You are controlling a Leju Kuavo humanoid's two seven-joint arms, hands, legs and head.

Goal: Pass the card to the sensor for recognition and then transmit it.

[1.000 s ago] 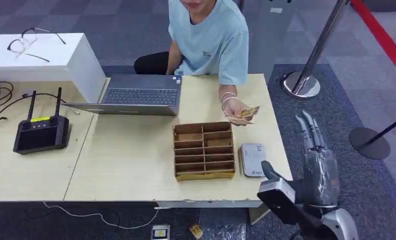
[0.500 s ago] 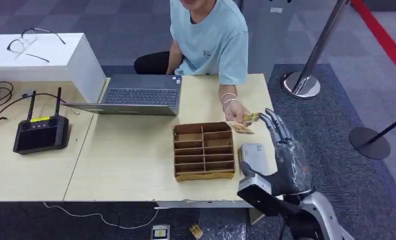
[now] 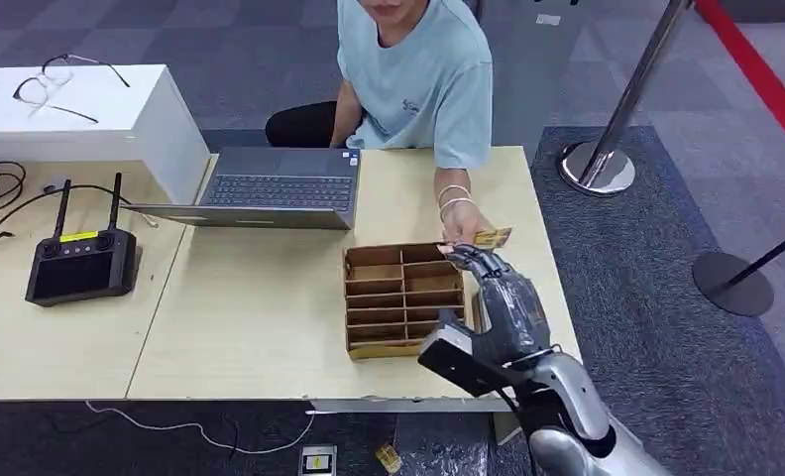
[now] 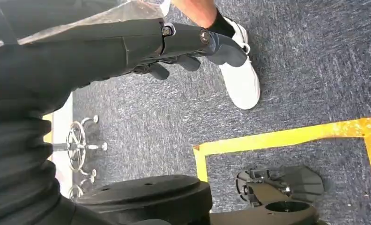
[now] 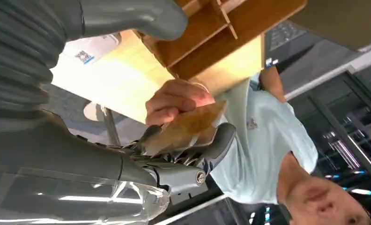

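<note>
A person in a light blue shirt sits across the table and holds out a tan card [image 3: 494, 237] in one hand [image 3: 458, 220]. My right hand [image 3: 503, 297] reaches over the table's right side, and its fingertips meet the card. In the right wrist view the card [image 5: 189, 125] lies on my dark fingers [image 5: 216, 140], still pinched by the person's hand [image 5: 174, 101], while my thumb [image 5: 141, 18] stands well apart. The white sensor [image 5: 87, 51] lies on the table beneath my hand. My left hand [image 4: 127, 42] hangs beside my body, holding nothing.
A wooden compartment box [image 3: 404, 297] stands just left of my right hand. A laptop [image 3: 275, 188], a black remote controller [image 3: 79, 264] and a white box [image 3: 71, 109] with glasses lie further left. Stanchion bases [image 3: 597, 169] stand on the carpet to the right.
My right hand has swung from beyond the table's right edge, leftward and forward over the sensor, down to the card. The person has lifted one card toward it.
</note>
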